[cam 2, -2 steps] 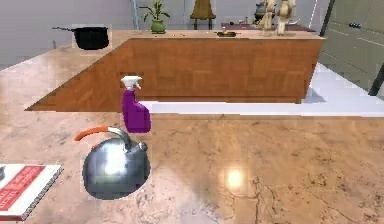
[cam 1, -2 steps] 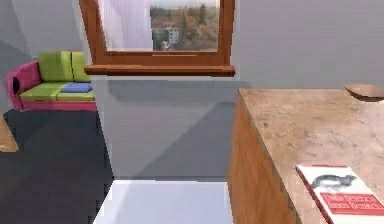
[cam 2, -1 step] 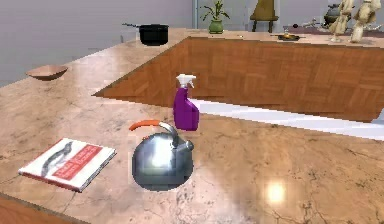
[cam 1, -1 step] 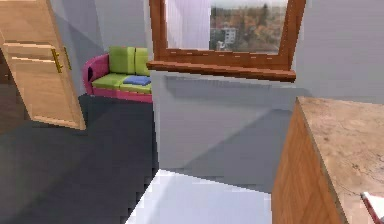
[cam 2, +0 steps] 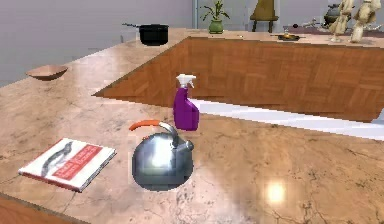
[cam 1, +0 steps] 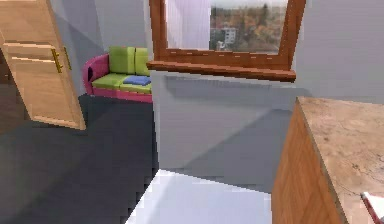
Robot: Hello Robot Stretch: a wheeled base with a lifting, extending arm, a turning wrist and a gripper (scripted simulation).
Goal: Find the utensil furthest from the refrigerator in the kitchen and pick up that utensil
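A U-shaped brown stone counter [cam 2: 250,180] with wooden fronts runs around a strip of pale floor. On its near stretch stand a shiny metal kettle [cam 2: 162,158] with an orange handle and a purple spray bottle [cam 2: 186,104]. A red and white book [cam 2: 70,162] lies to the kettle's left. Farther out sit a brown bowl [cam 2: 47,72] and a black pot [cam 2: 153,34]. A small flat thing [cam 2: 288,37] lies on the far stretch, too small to name.
In the forward view the counter's corner [cam 1: 345,140] fills the right, below a wood-framed window [cam 1: 228,35]. An open wooden door [cam 1: 40,60] stands at the left, with a pink and green sofa [cam 1: 120,75] beyond dark floor. A potted plant [cam 2: 214,16] and statuettes [cam 2: 352,18] line the far counter.
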